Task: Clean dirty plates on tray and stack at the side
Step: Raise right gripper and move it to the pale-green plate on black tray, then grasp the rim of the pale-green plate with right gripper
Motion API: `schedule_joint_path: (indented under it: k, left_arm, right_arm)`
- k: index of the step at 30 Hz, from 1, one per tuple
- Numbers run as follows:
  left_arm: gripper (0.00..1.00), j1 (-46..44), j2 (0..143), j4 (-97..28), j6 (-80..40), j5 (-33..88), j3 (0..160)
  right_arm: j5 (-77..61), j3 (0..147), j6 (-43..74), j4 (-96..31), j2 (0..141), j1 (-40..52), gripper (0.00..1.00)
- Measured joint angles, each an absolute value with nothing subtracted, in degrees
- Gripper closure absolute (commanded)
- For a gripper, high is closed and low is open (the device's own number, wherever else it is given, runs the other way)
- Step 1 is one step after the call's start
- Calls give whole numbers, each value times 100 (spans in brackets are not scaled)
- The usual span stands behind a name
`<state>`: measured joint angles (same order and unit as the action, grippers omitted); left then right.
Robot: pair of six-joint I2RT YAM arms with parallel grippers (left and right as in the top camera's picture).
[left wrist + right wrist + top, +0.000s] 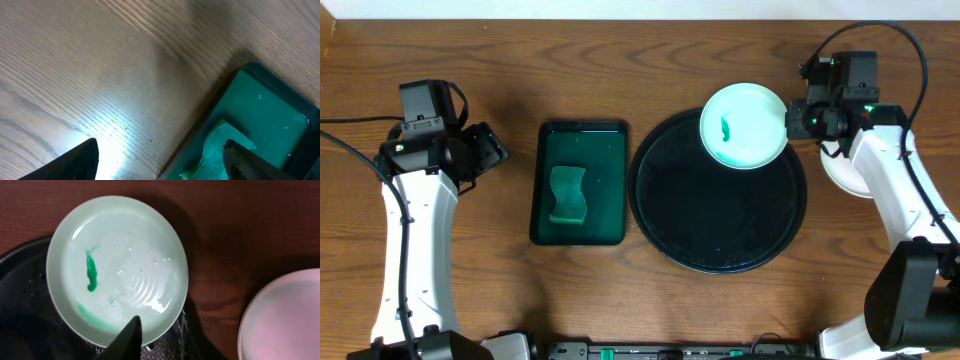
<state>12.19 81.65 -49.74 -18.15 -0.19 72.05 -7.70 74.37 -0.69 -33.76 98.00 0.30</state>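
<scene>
The right tool (pixel 797 118) hangs at the rim of a small round mint-green plate (pixel 117 275). Two dark fingers show in its wrist view, one tip over the plate's near edge, so I can tell that the jaws stand slightly apart. The plate lies straight ahead of this tool, on the edge of the large round black tray (pixel 720 220), partly overhanging the raised rim toward the wooden bench (pixel 620 60). A green smear marks its face, so it looks unwiped. Beside the tool, away from the tray, a second pale plate (pixel 285 315) lies on the bench; how many are stacked there is hidden. Far across, the left tool (pixel 492 150) is spread wide and holds nothing. A green sponge (pixel 568 195) lies just ahead of it in the dark green rectangular tray (pixel 582 127). I judge the task well along: this plate needs wiping and stacking.
</scene>
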Motion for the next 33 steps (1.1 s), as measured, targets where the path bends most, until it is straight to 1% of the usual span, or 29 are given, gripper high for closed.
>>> schedule_joint_path:
  k: [7, 8, 11, 17, 23, 26, 33]
  left_arm:
    - [21, 1219, 8165, -4974, -1815, -19, 7205]
    - [20, 1219, 8165, -4974, -1815, -19, 7205]
    - [21, 1219, 8165, -4974, -1815, -19, 7205]
    - [21, 1219, 8165, -4974, -1815, -21, 7205]
    - [20, 1219, 8165, -4974, -1815, -19, 7205]
    - [20, 1219, 8165, -4974, -1815, -19, 7205]
    - [20, 1219, 8165, -4974, -1815, -19, 7205]
  right_arm:
    - [-729, 7100, -69, -2917, 9800, 30, 67]
    - [-696, 7067, -69, -2871, 9800, 30, 64]
    - [-615, 6971, -67, -2716, 9800, 30, 60]
    - [-554, 6882, -69, -2582, 9800, 30, 56]
    - [-523, 6882, -67, -2477, 9800, 30, 54]
    - [-460, 6879, -64, -2408, 9800, 30, 50]
    - [-381, 6879, -69, -2150, 9800, 30, 51]
